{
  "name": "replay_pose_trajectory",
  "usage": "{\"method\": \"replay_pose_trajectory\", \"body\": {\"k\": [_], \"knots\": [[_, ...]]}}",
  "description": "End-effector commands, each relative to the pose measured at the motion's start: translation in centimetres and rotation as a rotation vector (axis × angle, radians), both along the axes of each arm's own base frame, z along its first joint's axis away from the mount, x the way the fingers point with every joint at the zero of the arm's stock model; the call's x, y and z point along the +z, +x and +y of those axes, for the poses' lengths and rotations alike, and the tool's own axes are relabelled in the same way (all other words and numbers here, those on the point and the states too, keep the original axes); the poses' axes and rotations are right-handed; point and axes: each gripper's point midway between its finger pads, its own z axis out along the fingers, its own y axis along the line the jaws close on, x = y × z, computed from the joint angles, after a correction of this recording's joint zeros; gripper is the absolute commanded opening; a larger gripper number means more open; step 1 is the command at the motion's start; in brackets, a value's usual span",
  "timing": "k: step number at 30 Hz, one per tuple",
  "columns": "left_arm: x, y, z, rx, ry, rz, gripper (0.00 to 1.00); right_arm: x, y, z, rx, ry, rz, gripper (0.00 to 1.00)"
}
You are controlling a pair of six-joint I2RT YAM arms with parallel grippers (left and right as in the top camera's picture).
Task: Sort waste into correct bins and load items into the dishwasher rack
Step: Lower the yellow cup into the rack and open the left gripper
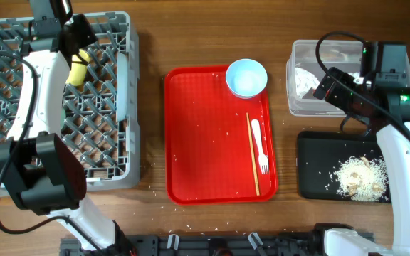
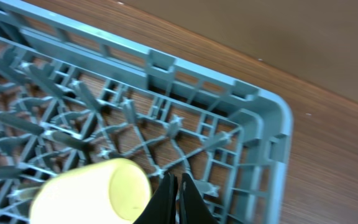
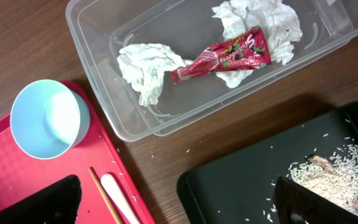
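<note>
In the rack at ten o'clock, the cup is seen lying beside the left gripper, whose fingers are pressed together, empty. At two o'clock, the right gripper is held spread above the tub.

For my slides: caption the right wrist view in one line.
Tissues and a red wrapper in the clear tub; blue bowl at red tray corner, rice on black tray.
</note>
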Motion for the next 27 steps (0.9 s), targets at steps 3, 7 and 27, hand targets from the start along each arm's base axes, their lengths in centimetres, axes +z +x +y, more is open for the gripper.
{"method": "replay_pose_trajectory", "body": {"k": [3,7,27], "knots": [[-3.6,-0.2,2.1,-0.046,0.156,0.117,0.04,0.8,0.1,-0.2,0.006,-0.009,-0.023,1.00],[-3.8,-0.3,2.5,-0.048,0.188,0.128,0.04,0.8,0.1,-0.2,0.006,-0.009,-0.023,1.00],[-7.2,-3.6,6.5,-0.049,0.124,0.276,0.04,0.8,0.1,-0.2,0.006,-0.009,-0.023,1.00]]}}
